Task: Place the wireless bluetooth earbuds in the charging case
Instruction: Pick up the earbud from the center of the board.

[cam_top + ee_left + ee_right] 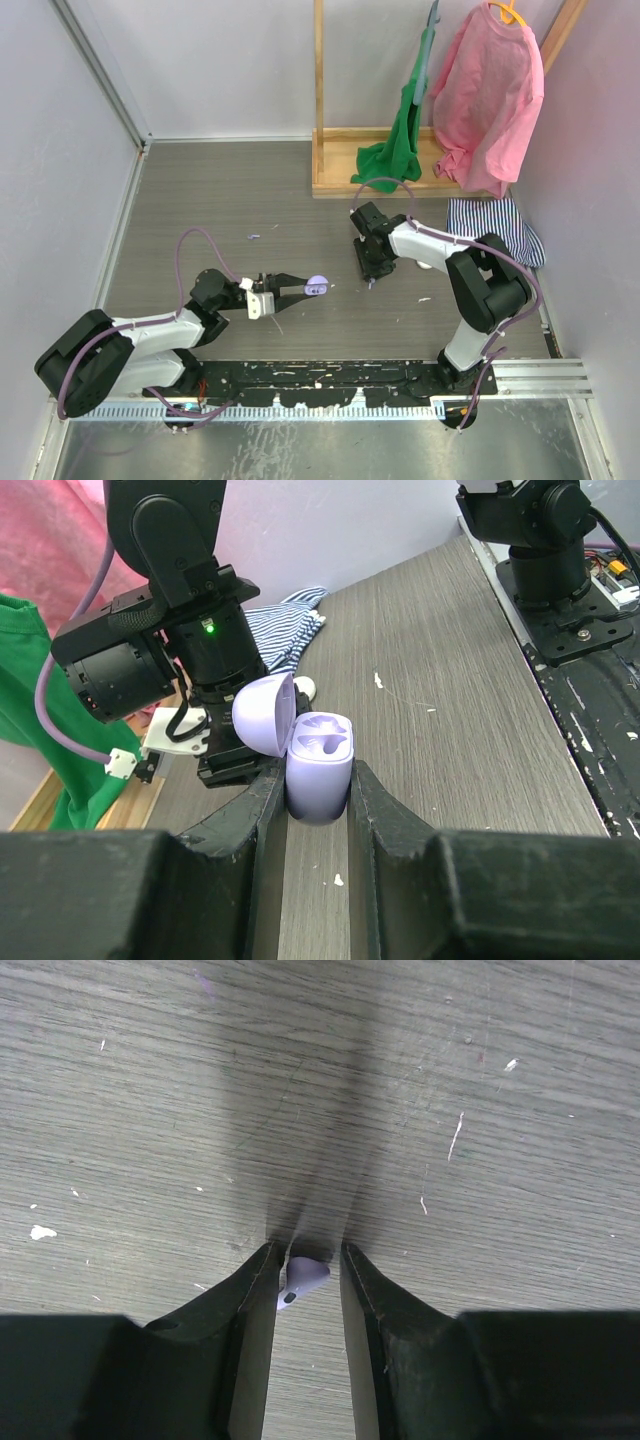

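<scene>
My left gripper (308, 288) is shut on the lilac charging case (317, 286) and holds it well above the table. In the left wrist view the case (320, 765) sits upright between the fingertips with its lid swung open to the left and both wells empty. My right gripper (372, 272) points down at the table to the right of the case. In the right wrist view its jaws (305, 1252) are open around one lilac earbud (303, 1278), which lies on the table against the left finger with a gap to the right finger. The other earbud lies on the table, left of and behind the case.
A wooden rack (380, 180) with a green cloth (400, 140) and a pink shirt (490, 90) stands at the back. A striped cloth (495, 225) lies by the right arm, with a small white object (303, 688) beside it. The other lilac earbud (254, 238) lies at the table's middle left.
</scene>
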You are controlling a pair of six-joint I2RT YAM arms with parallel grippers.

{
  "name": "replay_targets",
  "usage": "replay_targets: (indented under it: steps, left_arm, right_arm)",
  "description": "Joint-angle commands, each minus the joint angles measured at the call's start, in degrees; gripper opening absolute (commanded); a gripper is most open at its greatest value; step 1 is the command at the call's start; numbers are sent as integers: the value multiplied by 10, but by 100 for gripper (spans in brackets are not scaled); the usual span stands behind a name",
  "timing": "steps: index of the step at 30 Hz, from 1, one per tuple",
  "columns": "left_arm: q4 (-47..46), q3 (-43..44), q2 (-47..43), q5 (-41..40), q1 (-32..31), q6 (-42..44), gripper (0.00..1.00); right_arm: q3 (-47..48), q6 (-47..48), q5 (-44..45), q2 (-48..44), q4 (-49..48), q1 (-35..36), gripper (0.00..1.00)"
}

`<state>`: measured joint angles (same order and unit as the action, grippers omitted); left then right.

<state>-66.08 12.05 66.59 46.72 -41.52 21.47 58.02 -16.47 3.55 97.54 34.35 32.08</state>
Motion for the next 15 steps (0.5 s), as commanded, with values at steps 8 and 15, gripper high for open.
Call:
replay_targets:
  steps: [8,15]
  left_arm:
    - [-19,15,-2,-2,-2,1,0]
    - [-18,17,0,-2,-2,1,0]
  right_arm:
    - [-10,-22,2,-9,9,2,36]
    - [-15,-23,-1,-15,11,1,33]
